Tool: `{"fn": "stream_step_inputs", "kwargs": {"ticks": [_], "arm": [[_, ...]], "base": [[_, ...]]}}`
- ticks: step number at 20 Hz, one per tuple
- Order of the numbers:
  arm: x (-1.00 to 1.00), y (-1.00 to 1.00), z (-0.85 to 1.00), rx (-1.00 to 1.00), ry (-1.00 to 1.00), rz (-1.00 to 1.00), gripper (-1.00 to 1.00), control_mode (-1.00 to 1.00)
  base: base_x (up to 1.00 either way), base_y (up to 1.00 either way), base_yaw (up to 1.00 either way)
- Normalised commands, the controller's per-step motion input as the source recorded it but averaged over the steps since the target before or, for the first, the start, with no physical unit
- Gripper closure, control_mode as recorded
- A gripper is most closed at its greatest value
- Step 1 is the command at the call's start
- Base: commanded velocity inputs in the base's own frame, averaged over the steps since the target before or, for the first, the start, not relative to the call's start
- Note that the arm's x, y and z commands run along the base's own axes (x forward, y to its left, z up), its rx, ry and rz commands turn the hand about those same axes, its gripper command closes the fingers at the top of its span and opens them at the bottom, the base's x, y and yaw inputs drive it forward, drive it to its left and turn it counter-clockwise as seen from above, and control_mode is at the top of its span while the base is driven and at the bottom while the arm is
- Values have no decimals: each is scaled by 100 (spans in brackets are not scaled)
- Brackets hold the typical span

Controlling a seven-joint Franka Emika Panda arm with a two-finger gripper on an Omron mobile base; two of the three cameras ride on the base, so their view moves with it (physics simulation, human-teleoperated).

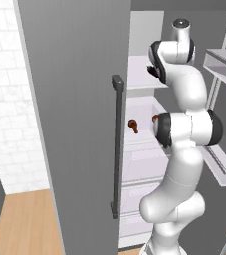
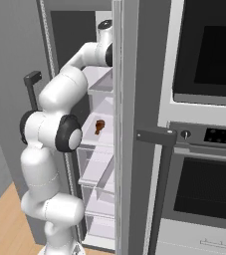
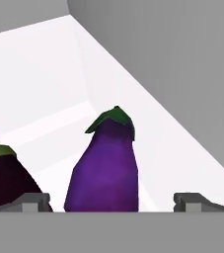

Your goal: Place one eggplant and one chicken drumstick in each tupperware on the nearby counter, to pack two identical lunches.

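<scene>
Two small dark fingertips [image 3: 32, 200] rise at the bottom of the hand view, set wide apart with nothing between them but the base of a purple eggplant [image 3: 103, 168], so the hand [image 3: 111, 201] is open wide and empty. From the base views, the white arm reaches up into an open fridge, past its tall grey door [image 1: 74, 124] with a dark bar handle [image 1: 117, 144], toward an upper white shelf [image 1: 142, 74]. On a lower shelf [image 2: 97, 137], well below the hand, lie two reddish-brown chicken drumsticks [image 1: 133, 124], club-shaped with a thin bone end; one shows plainly, the other [image 1: 155, 118] peeks out beside the arm's elbow. Straight ahead of the hand stands the purple eggplant, upright, oblong, glossy and smooth, wider at its base and narrowing to a green cap. To one side of it, just beyond that fingertip, sits a darker second eggplant [image 3: 5, 178], almost black, with a green stem; the two are close but look slightly apart. The step in hand seems to be picking the purple eggplant. Doing it well likely means moving straight forward so the fingers pass on either side of its wide lower body, closing there instead of on the tapering top, since the slick rounded skin could slip, and keeping clear of the darker neighbour so it is not knocked over. Walls and shelf are plain matte white and grey.
</scene>
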Motion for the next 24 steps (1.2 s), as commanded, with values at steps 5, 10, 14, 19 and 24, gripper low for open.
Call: {"fn": "stream_step_inputs", "kwargs": {"ticks": [5,10,14,19,24], "arm": [[20,0,-18,0,5,-2,-100,-100],[2,0,-15,0,8,-2,-100,-100],[0,0,-20,0,9,-4,-100,-100],[2,1,-48,4,14,-4,-100,-100],[26,4,-75,9,3,0,-100,-100]], "base": [[0,0,0],[0,0,0],[0,0,0],[0,0,0],[0,0,0]]}}
